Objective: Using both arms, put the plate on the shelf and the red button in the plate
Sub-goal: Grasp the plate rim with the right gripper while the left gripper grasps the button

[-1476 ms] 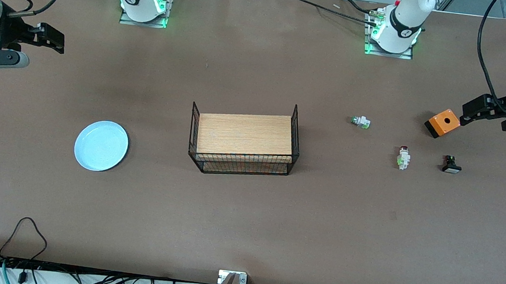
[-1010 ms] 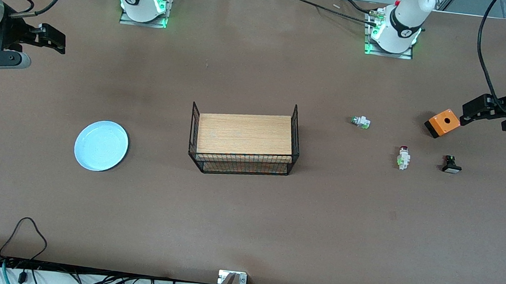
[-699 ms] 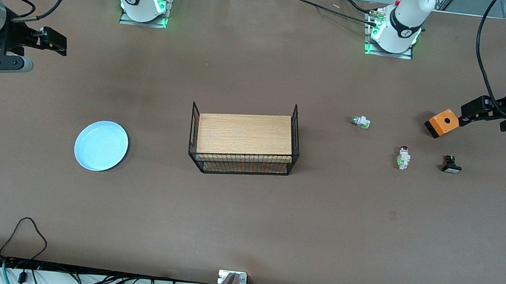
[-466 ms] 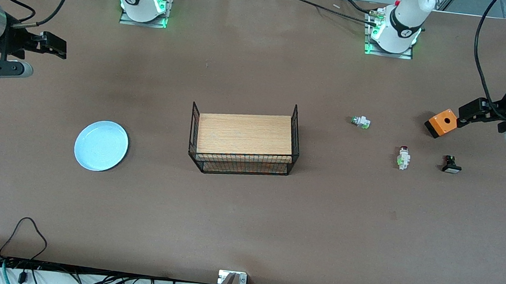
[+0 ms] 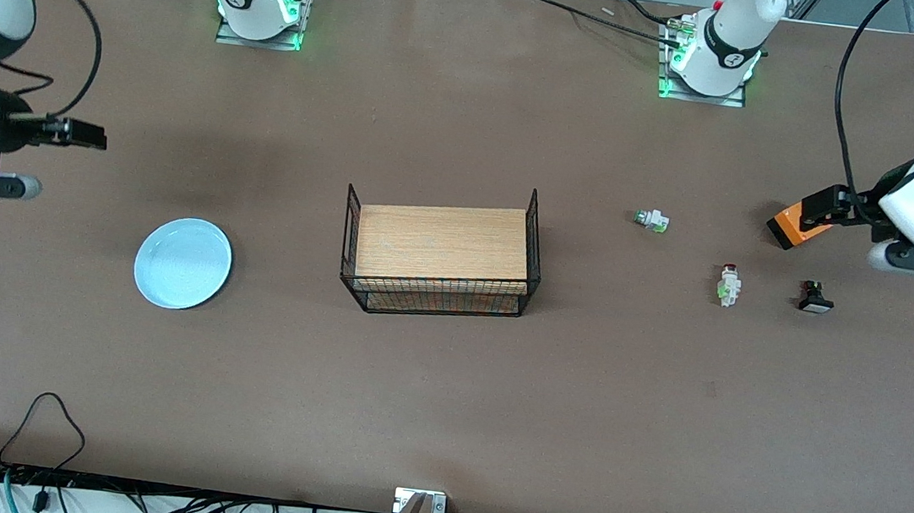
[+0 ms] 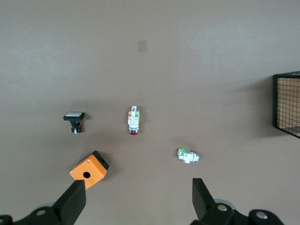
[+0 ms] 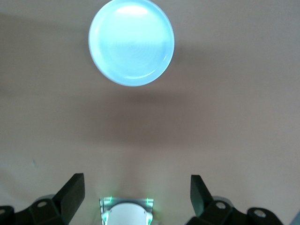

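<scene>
Nothing placed yet: plate sits bare on the counter toward the right arm's end, red button lies toward the left arm's end between the green-capped module and black button, basket mid-counter holds only its wood board. Right gripper hangs spread over bare counter near the plate; left gripper spread, empty, over the orange box, so both grasps are still to do. Counter is plain brown, cables along the camera-side edge.

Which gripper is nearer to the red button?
Left. The left gripper is over the orange box near the red button; the right gripper is up near the plate.
</scene>
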